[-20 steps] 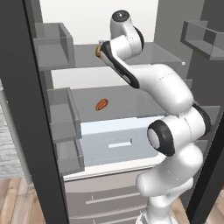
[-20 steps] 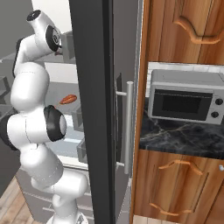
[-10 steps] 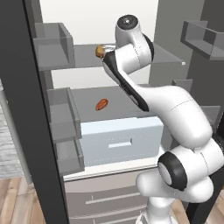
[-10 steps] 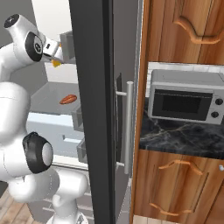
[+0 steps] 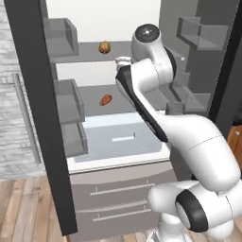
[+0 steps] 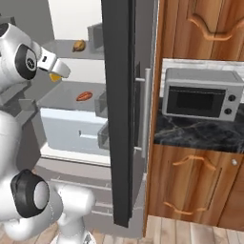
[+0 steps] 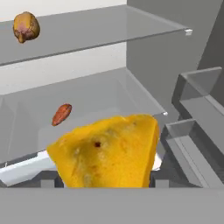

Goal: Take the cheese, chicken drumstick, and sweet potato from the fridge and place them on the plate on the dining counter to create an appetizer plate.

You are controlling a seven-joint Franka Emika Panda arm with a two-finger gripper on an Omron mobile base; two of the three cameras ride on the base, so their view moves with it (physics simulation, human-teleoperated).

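One cheese (image 7: 107, 151) is pinched in the gripper (image 6: 56, 72); one chicken drumstick (image 7: 26, 26) and one sweet potato (image 7: 61, 114) sit on shelves beyond it. Since a second ago the hand has drawn back from the upper shelf.

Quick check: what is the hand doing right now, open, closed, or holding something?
Hand: closed on the cheese, held in front of the open fridge.

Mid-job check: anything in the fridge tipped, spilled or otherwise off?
Nothing stands out. The chicken drumstick sits on the upper shelf, the sweet potato on the shelf below, and the cheese is in the pincer, off the shelves.
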